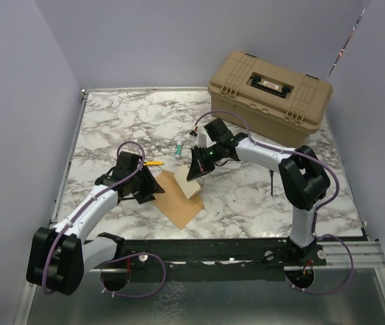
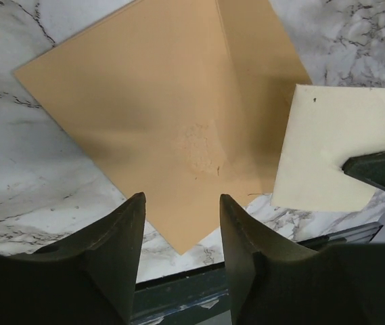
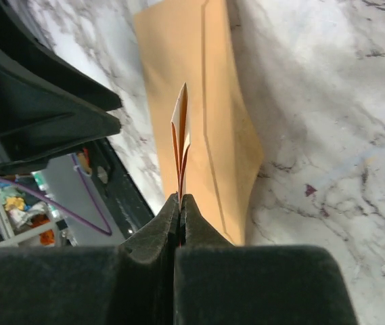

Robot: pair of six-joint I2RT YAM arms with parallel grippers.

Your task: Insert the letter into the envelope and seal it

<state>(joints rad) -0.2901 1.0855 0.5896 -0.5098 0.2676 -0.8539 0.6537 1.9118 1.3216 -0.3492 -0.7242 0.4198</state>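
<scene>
A tan plastic toolbox (image 1: 270, 88) sits at the far right of the white marbled table (image 1: 124, 122), lilac walls (image 1: 16, 101) around. The right claw (image 3: 180, 198) pinches the pale pinkish-tan paper letter (image 3: 180, 135) edge-up over the flat kraft-brown paper envelope (image 2: 158, 101); the left claw (image 2: 182, 203) hovers open at its near corner.

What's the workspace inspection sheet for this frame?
Surface: white-grey marbled table top, no spills seen.
Job's things: kraft-brown paper envelope flat on table; pale paper letter held on edge above it, not inserted.
Clutter: closed tan plastic toolbox far right; small yellow item; small green item; thin black stick.
End effectors: left end effector open over envelope's corner; right end effector shut on letter.
Cables: purple cables looped along both arms.
Surroundings: plain lilac walls; colourful clutter beyond the table edge.
</scene>
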